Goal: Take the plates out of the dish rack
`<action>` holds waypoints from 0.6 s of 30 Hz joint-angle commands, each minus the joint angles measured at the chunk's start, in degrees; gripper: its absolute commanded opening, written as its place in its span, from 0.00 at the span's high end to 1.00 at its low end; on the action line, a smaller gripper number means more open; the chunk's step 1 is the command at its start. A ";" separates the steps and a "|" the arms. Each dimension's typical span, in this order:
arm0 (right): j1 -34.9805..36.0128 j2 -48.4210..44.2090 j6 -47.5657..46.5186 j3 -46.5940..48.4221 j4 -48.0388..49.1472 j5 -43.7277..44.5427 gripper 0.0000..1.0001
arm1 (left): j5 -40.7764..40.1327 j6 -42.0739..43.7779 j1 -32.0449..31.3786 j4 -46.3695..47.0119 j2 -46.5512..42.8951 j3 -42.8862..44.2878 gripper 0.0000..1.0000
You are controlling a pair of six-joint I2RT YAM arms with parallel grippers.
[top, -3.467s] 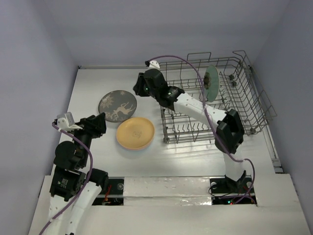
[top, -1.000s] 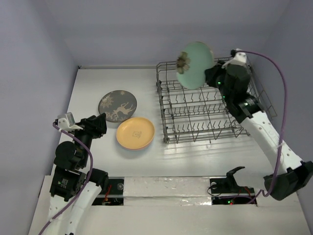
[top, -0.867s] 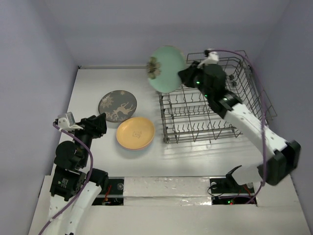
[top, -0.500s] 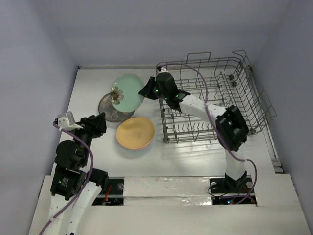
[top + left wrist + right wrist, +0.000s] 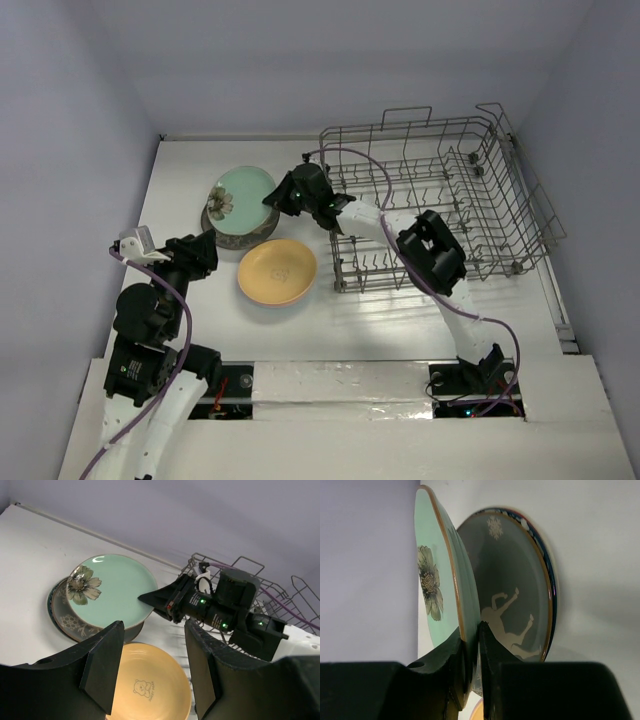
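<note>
A mint green plate (image 5: 240, 190) with a flower print is pinched by its rim in my right gripper (image 5: 272, 197), which is shut on it. It hangs tilted just over a dark plate (image 5: 235, 237) with a deer figure that lies on the table. In the right wrist view the mint green plate (image 5: 432, 580) stands edge-on between the fingers (image 5: 455, 645), in front of the dark plate (image 5: 515, 580). An orange-yellow plate (image 5: 277, 271) lies beside them. The dish rack (image 5: 430, 122) shows no plates. My left gripper (image 5: 205, 250) is open and holds nothing.
The grey wire dish rack fills the right half of the table, and my right arm stretches across its left end. Purple walls close in the left, back and right. In the left wrist view the orange-yellow plate (image 5: 150, 680) lies below the open fingers.
My right arm has carried the mint green plate from above the rack leftward and down over the dark plate. The left arm has not moved.
</note>
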 commanded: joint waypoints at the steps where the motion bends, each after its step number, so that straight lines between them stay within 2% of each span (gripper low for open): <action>1: 1.54 -1.39 5.48 3.39 12.57 -1.43 1.00 | 0.41 0.23 0.38 2.50 0.80 0.21 0.52; 9: 2.60 -0.16 7.41 2.33 13.10 -0.38 0.98 | 0.68 0.15 0.38 2.50 0.80 0.12 0.52; 16: 2.60 -0.25 5.57 1.27 8.63 1.20 0.79 | 0.77 0.23 0.38 2.59 0.62 0.12 0.52; 18: 2.60 -0.07 4.43 1.89 7.22 1.21 0.77 | 0.85 0.15 0.38 2.50 0.62 0.03 0.52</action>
